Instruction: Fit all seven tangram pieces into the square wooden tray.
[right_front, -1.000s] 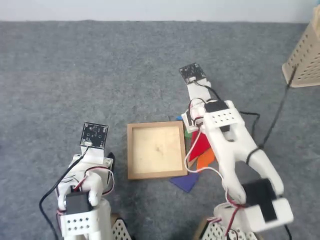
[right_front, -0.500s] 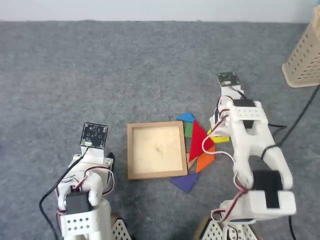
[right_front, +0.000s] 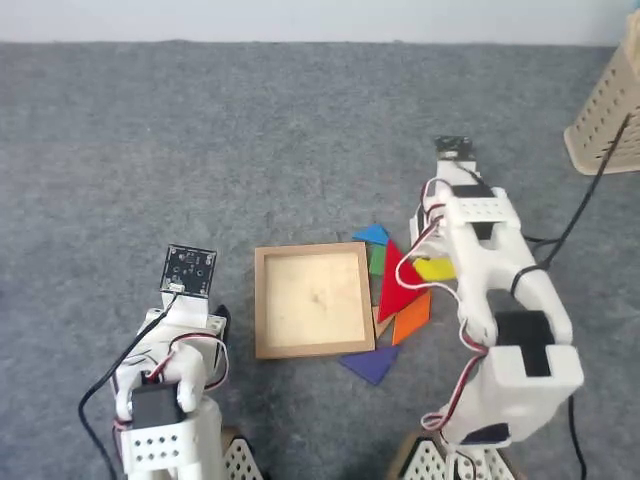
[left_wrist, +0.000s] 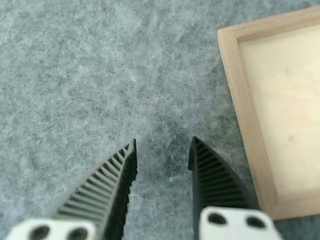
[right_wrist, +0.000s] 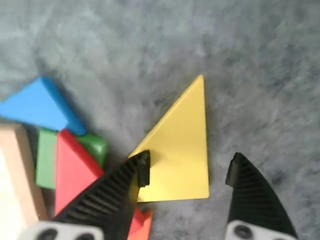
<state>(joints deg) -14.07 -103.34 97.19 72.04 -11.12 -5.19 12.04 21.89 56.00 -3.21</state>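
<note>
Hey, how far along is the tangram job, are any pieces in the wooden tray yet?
Nothing is done yet: the tray is empty. In hand: the right claw hangs open over the yellow triangle, not gripping it; the left claw is open over carpet beside the tray. Left: that triangle plus the red piece, blue piece, green piece, orange piece and purple piece, all lying outside.

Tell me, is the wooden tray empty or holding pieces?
Empty. The tray has a bare wood floor; the coloured pieces lie beside it on the carpet.
</note>
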